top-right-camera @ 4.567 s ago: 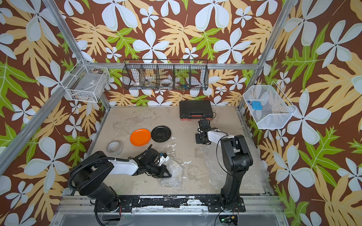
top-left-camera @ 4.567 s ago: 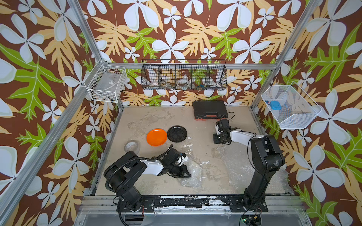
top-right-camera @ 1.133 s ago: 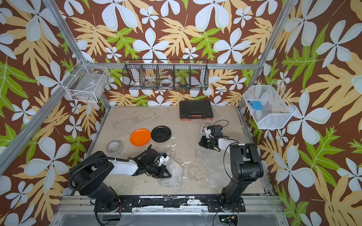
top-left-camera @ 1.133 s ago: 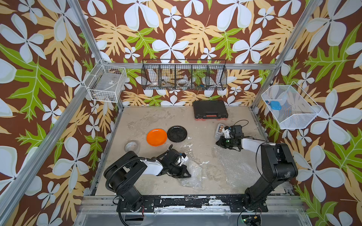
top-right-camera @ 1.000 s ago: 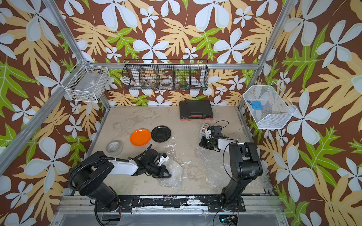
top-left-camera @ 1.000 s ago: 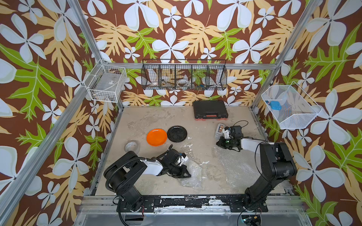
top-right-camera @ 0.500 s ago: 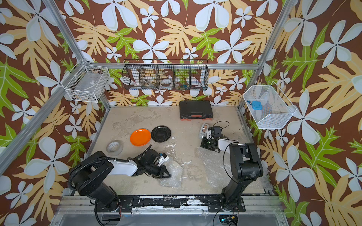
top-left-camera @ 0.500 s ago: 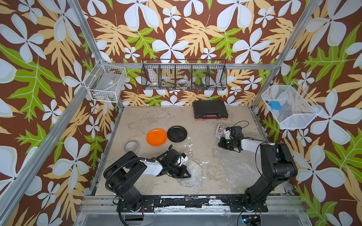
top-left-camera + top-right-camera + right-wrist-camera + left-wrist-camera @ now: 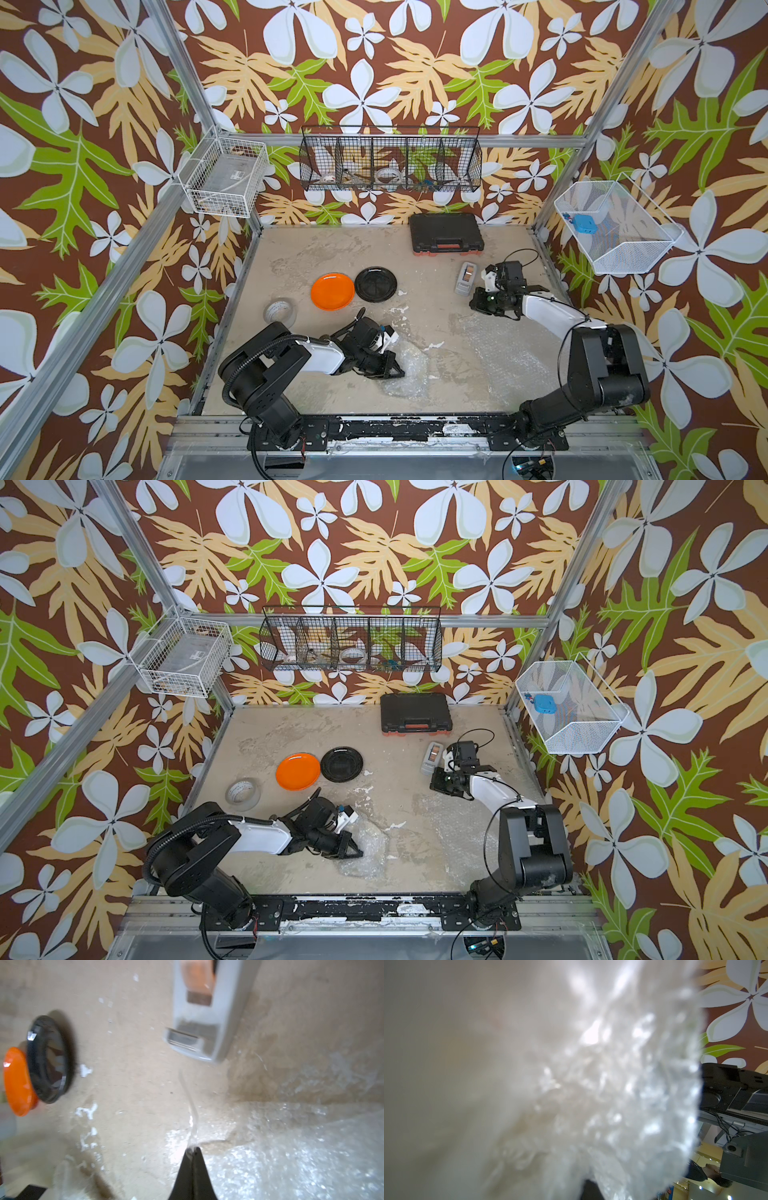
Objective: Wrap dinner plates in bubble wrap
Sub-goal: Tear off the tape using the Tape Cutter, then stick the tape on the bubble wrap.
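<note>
Right wrist view: the right gripper (image 9: 192,1152) is closed tight, pinching a thin clear strip (image 9: 187,1093), well away from the orange plate (image 9: 16,1082). The black plate (image 9: 48,1059) sits just beside the orange plate. The left gripper (image 9: 397,371) is closed on crumpled bubble wrap (image 9: 411,378) near the orange plate.

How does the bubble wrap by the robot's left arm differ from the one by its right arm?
The left bubble wrap is bunched into a lumpy bundle; the right bubble wrap lies spread flat. The bundle covers a small patch of table; the flat sheet covers far more. The shut left gripper touches the bundle; the right gripper, pinching a thin clear strip, is at the flat sheet's edge. Both are clear and bubbly.
</note>
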Controlling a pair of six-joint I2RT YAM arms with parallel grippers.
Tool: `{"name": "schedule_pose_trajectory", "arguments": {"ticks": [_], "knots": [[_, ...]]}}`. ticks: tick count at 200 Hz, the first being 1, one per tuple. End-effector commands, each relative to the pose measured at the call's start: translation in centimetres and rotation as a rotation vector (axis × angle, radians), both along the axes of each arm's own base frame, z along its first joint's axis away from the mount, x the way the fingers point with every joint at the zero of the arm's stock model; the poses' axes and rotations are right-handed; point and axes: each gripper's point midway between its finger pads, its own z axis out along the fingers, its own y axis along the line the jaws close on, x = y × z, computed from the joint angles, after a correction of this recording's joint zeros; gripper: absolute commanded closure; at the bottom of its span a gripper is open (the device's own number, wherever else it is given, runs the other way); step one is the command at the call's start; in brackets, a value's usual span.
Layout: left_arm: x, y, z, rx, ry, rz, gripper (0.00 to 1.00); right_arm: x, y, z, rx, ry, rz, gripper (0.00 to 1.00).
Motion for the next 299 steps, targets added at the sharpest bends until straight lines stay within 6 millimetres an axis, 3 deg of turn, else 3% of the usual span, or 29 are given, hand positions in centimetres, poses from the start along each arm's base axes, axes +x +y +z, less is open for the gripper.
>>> {"name": "schedule_pose_trajectory", "arguments": {"ticks": [1, 31, 70, 92, 137, 192, 264, 299], "knots": [[-2.8, 5.6, -4.8, 0.331, 0.138, 0.065, 0.92, -1.6, 1.7, 1.8, 0.092, 0.03, 0.068, 1.0], [-2.5, 5.6, -4.6, 0.33, 0.125, 0.076, 0.93, -3.8, 4.7, 5.2, 0.27, 0.009, 0.173, 1.0], [-2.2, 5.5, -4.6, 0.325, 0.119, 0.094, 0.94, -10.0, 10.0, 7.6, 0.502, 0.039, 0.392, 1.0], [-2.1, 5.4, -4.4, 0.32, 0.112, 0.095, 0.94, -14.0, 12.5, 6.5, 0.535, 0.11, 0.495, 1.0], [-2.0, 5.5, -4.0, 0.32, 0.097, 0.081, 0.94, -20.0, 14.9, 2.1, 0.538, 0.28, 0.56, 1.0], [-2.0, 5.4, -4.0, 0.324, 0.098, 0.066, 0.95, -23.0, 19.3, 1.4, 0.604, 0.415, 0.723, 1.0], [-1.9, 5.1, -3.2, 0.308, 0.081, 0.048, 0.95, -22.1, 20.1, -5.2, 0.518, 0.601, 0.683, 1.0], [-0.9, 4.8, -1.1, 0.304, 0.034, 0.06, 0.92, -22.4, 19.6, -6.8, 0.496, 0.643, 0.654, 1.0]]}}
